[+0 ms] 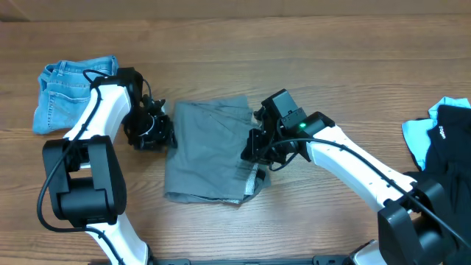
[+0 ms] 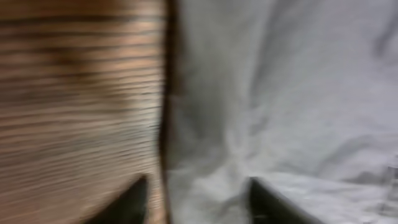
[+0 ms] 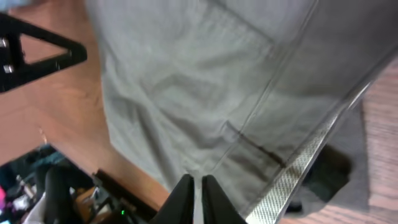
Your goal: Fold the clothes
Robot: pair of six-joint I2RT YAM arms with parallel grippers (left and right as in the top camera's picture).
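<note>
The grey shorts [image 1: 208, 151] lie partly folded in the middle of the table. My left gripper [image 1: 160, 132] is at their left edge. In the blurred left wrist view it [image 2: 199, 202] is open, one finger over the wood and the other over the grey shorts [image 2: 280, 93]. My right gripper [image 1: 256, 147] is at the right edge of the shorts. In the right wrist view its fingers [image 3: 196, 194] are pinched together on a thin fold of the grey shorts [image 3: 205, 93], and a strip of pale mesh lining [image 3: 292, 177] shows at the cloth's edge.
The blue denim shorts [image 1: 68, 92] lie at the far left behind my left arm. The black and light-blue garments [image 1: 440, 136] lie at the right edge. The wooden table [image 1: 235, 59] shows bare at the back and front.
</note>
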